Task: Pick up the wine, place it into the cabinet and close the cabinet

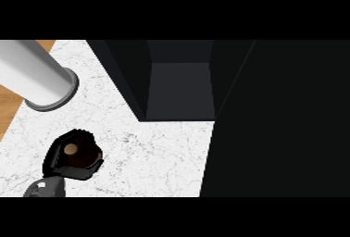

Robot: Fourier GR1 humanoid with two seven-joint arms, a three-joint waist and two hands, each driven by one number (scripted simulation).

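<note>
The wine bottle (70, 148) appears from above as a dark round shape with a tan cork top, standing on the white marble counter (157, 157) at the lower left. My left hand (68, 164) is curled round it, and most of the bottle's body is hidden. A bit of grey forearm enters from the lower edge below the hand. The dark cabinet (181, 88) stands open at the top centre, its grey inner floor showing. Its black door (280, 120) fills the right side of the view. My right hand does not show.
A big white cylinder with a grey rim (37, 76) reaches in from the top left corner over the counter. A strip of wooden floor (8, 111) shows past the counter's left edge. Bare marble lies between the bottle and the cabinet.
</note>
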